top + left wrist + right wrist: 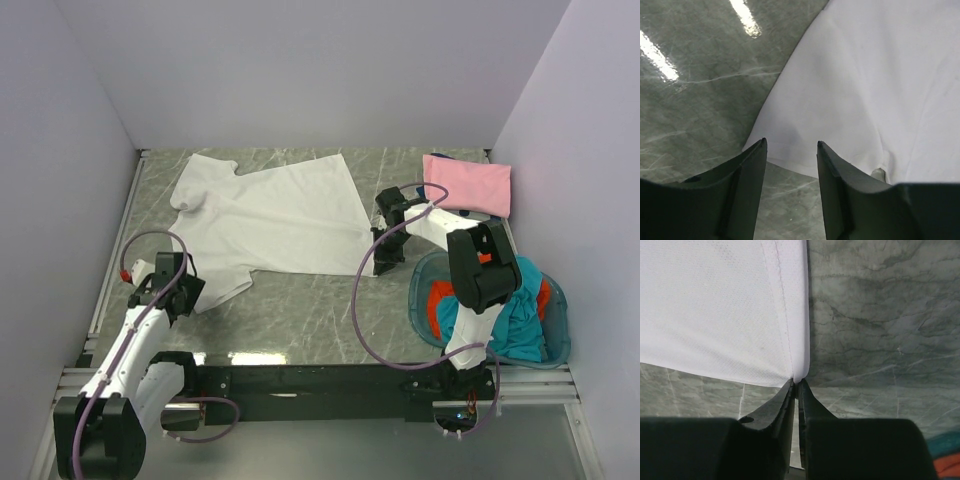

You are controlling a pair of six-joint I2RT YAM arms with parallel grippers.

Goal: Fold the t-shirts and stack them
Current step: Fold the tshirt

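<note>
On the table (300, 315) the white shirt (270, 215) lies spread flat. My right pincer (796, 382) is pinched shut on its hem corner; my left pincer (790, 145) stands open over the sleeve edge, not yet gripping. Two holds, I judge, let the cloth fold over evenly

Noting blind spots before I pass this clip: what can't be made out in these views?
1. Top external: the right arm covers the basket's middle, so the teal t-shirt and orange-red t-shirt show only partly.
2. Left wrist: whether the left gripper touches the cloth is unclear, and frame edges crop the shirt.
</note>
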